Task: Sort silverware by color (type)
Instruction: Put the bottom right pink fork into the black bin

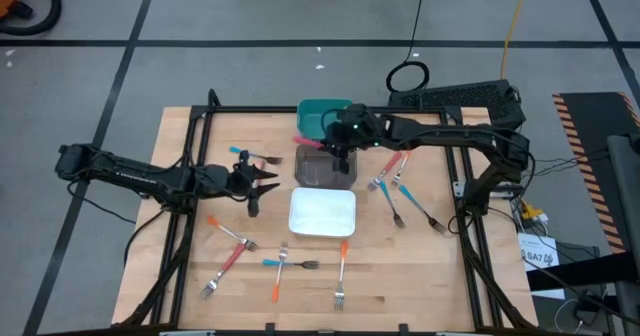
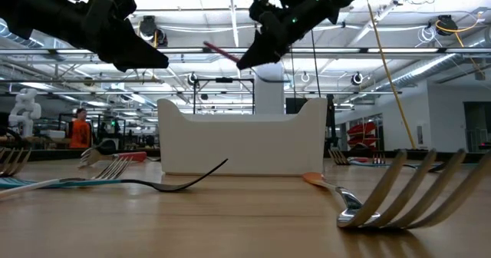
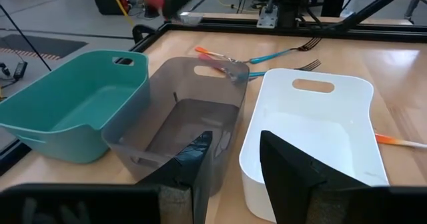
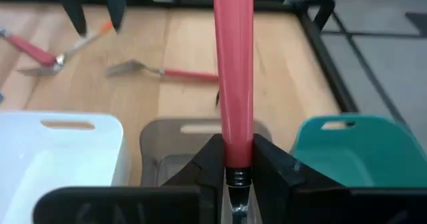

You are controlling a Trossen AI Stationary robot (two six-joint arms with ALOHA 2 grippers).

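Pink-handled fork [image 4: 235,77] pinched in right end effector [image 1: 341,148] above dark bin [image 1: 325,166]; centre over bin, lower, then release; left end effector [image 1: 262,182] parted, empty, beside white bin [image 1: 322,214].

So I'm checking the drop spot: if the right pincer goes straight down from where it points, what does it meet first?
Probably the dark bin. The right pincer, shut on the red-handled fork, hangs over it in the high view, with nothing visible between, though the height is hard to judge.

Two dark, slender jointed arms

Matte black links and flat black fingers [image 3: 287,167] — small green lights glow on the right arm's wrist [image 1: 352,128].
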